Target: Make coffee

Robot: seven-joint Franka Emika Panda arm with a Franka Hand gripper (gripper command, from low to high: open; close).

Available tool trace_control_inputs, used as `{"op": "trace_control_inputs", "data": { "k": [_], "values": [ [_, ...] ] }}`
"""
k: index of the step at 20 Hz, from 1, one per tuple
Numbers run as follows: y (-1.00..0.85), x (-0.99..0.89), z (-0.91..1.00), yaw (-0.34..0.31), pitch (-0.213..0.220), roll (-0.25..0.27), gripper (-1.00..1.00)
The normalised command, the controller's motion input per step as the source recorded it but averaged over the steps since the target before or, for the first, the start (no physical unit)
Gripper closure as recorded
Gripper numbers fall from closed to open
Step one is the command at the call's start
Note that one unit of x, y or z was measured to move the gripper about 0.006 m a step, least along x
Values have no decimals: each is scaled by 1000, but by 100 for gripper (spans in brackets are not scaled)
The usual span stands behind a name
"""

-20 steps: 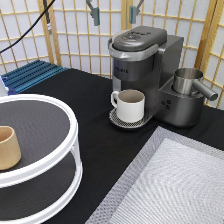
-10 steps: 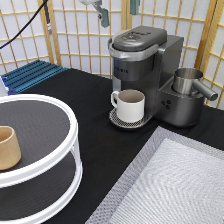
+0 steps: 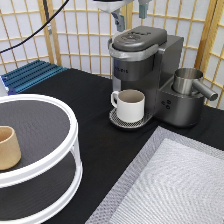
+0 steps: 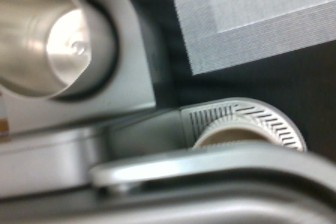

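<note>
The hand (image 3: 129, 12) hangs at the exterior view's top, just above the closed lid of the coffee machine (image 3: 145, 65); only its lower tips show, one grey finger (image 3: 119, 21) and another near (image 3: 145, 7), so whether it is wide or narrow I cannot tell. No coffee pod shows in either view. Below the hand, a white mug (image 3: 131, 105) stands on the drip tray (image 4: 259, 117). A steel jug (image 3: 189, 81) sits on the machine's side, below and toward the exterior view's right of the hand.
</note>
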Motion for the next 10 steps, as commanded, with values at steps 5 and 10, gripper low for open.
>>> {"op": "trace_control_inputs", "data": {
  "k": [5,10],
  "values": [
    [-110,-368,-139,30,0,-52,-100],
    [-148,-263,-188,5,-11,-60,-100]
  ]
}}
